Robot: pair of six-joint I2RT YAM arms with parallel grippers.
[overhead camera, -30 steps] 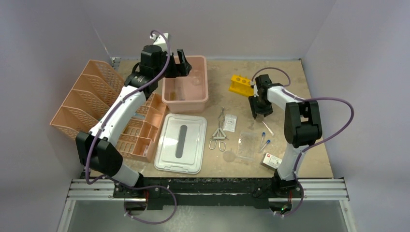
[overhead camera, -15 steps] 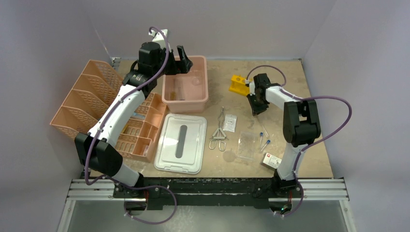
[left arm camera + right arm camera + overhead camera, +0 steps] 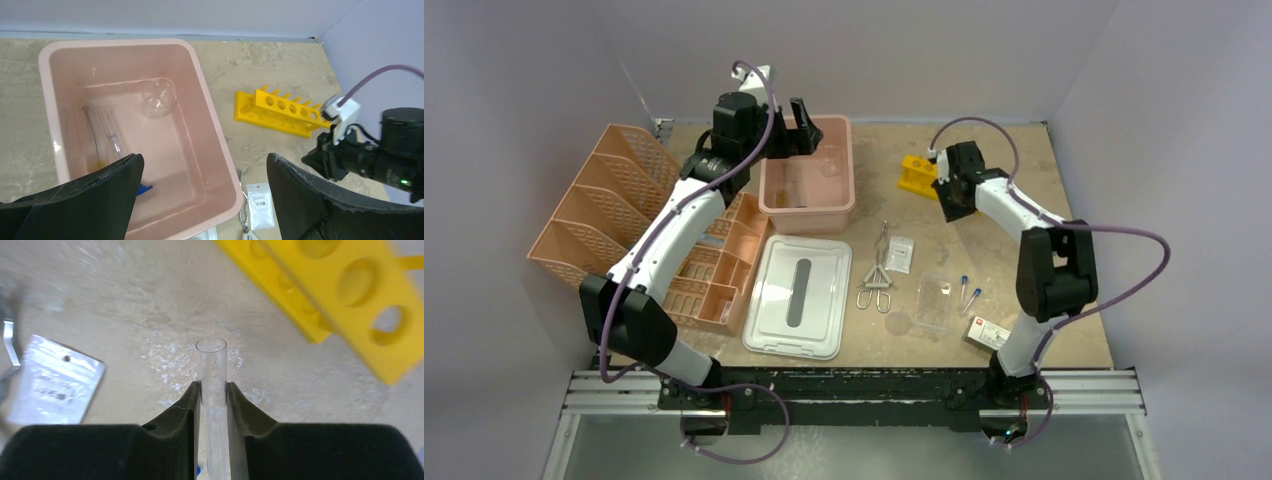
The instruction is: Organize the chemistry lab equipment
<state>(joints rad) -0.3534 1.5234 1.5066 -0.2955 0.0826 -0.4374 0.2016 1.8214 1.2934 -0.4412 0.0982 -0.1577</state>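
Hovering over the pink tub at the left, the left gripper has its jaws spread wide with nothing between them. It is about to take the tube from the right gripper, though still well apart from the yellow rack. A small beaker and some clear tubes already lie in the tub below it. Toward the middle of the table, the tongs and the blue-capped vials lie loose and untouched. Further right, the right gripper is closed on a glass tube, pinched between both fingers. The tube's long axis runs crosswise between them, its open mouth points away from the wrist, and its closed end sticks out beyond the fingers on the other side, out of the wrist view. This arm is plainly the nearer one, since the overhead view puts the gripper just beside the rack's right end. In the right wrist view the rack lies up and to the right of the tube's mouth, near but not touching. Its long axis runs on a diagonal from upper left to lower right, and several round holes show. The tube is not yet lined up with any hole. Seating it would likely call for a shift toward the rack and a turn of the wrist so that the closed end, not the mouth, goes in first.
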